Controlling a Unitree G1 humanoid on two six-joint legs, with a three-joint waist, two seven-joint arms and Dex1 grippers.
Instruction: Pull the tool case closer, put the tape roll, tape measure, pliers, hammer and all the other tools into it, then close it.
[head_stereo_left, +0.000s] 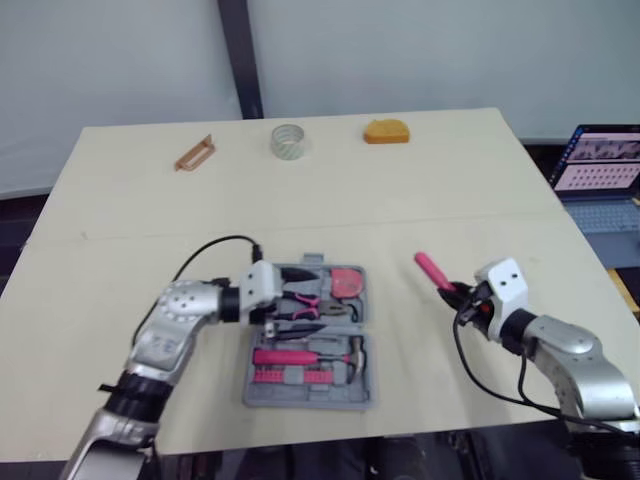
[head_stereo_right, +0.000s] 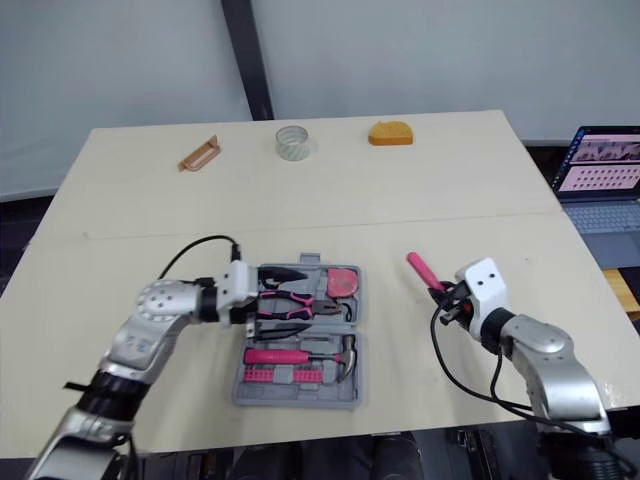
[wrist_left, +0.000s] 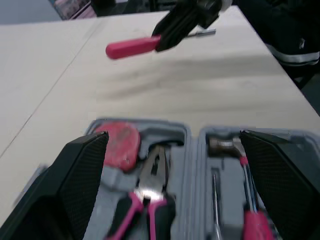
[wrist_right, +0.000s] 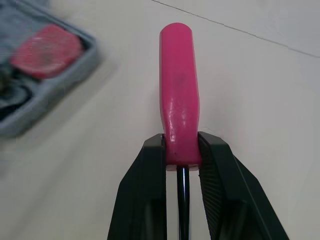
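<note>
The grey tool case (head_stereo_left: 262, 388) lies open near the table's front edge. In it are pink-handled pliers (head_stereo_left: 318, 309), a pink tape measure (head_stereo_left: 347, 283), a hammer (head_stereo_left: 300, 357) and a row of bits. My left gripper (head_stereo_left: 289, 301) hovers over the case's left side, fingers (wrist_left: 80, 175) wide open above the pliers (wrist_left: 150, 187). To the right of the case, my right gripper (head_stereo_left: 462, 296) is shut on a pink-handled screwdriver (wrist_right: 179, 110), held just above the table with its handle (head_stereo_left: 431, 268) pointing toward the far left. A tape roll (head_stereo_left: 288, 141) stands at the table's far edge.
An orange object (head_stereo_left: 387, 131) lies right of the tape roll, and a brown frame-like tool (head_stereo_left: 194, 153) to its left. A laptop (head_stereo_left: 598, 165) stands beyond the table's right edge. A black cable loops from my left wrist.
</note>
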